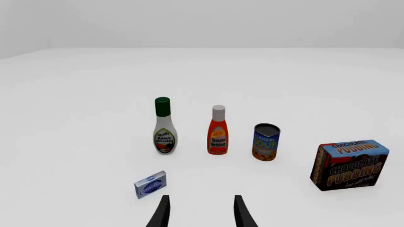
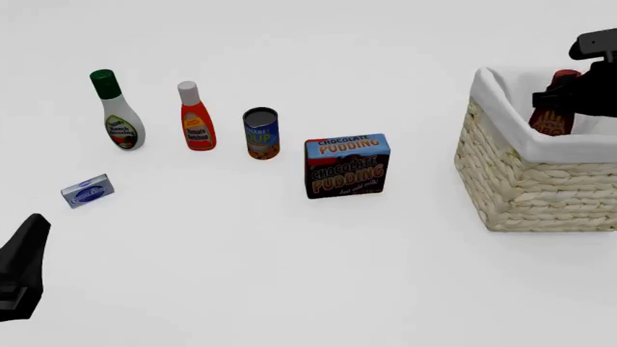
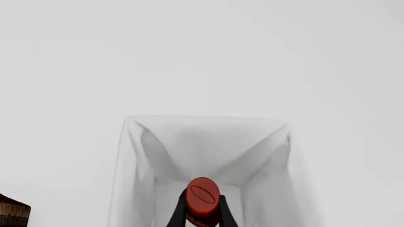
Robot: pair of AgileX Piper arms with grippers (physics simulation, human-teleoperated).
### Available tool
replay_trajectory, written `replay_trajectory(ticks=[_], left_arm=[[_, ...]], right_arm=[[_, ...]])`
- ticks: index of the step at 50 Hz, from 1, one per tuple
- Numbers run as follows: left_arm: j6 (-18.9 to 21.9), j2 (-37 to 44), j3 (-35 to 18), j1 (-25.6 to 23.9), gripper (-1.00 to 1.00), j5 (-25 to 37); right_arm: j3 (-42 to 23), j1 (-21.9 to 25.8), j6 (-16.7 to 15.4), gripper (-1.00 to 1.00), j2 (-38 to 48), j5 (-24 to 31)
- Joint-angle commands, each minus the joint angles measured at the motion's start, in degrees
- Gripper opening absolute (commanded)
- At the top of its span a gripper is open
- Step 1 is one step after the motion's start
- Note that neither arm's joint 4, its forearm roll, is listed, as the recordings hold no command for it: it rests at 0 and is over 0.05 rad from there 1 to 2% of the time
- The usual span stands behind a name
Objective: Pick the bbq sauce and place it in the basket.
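We see the right gripper (image 3: 202, 213) clasping the bbq sauce (image 3: 203, 197) below its red cap, upright inside the basket (image 2: 525, 184); the left gripper (image 1: 200, 210) hangs unclenched, holding nothing.

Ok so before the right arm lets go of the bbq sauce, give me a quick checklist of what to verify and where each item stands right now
1. Right gripper closed on the bbq sauce just below its red cap: ok.
2. Bottle over the basket opening, inside the white lining: ok, both front and right wrist views agree.
3. Bottle roughly upright: ok.
4. Bottle bottom resting on the basket floor: cannot tell, the rim hides it.
5. Basket floor under the bottle free of other items: ok as far as the right wrist view shows.
6. Left gripper open, holding nothing, far from the basket: ok.
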Motion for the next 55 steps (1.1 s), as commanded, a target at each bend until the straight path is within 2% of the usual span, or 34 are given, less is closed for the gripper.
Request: replay_trajectory(ticks=[1,28,29,55], left_arm=[[0.0,0.0,0.0,0.0,1.00,0.0],[0.0,0.0,0.0,0.0,1.00,0.0],[0.0,0.0,0.0,0.0,1.00,0.0],[0.0,0.0,0.0,0.0,1.00,0.0]], right_arm=[[0.1,-0.1,1.0,-1.00,3.2,-3.1],[-0.7,-2.3,1.0,-1.00,8.9,-6.3],[-0.7,-2.3,1.0,1.00,8.9,-6.3],[-1.9,-1.1,1.2,1.00,5.4,-3.5]])
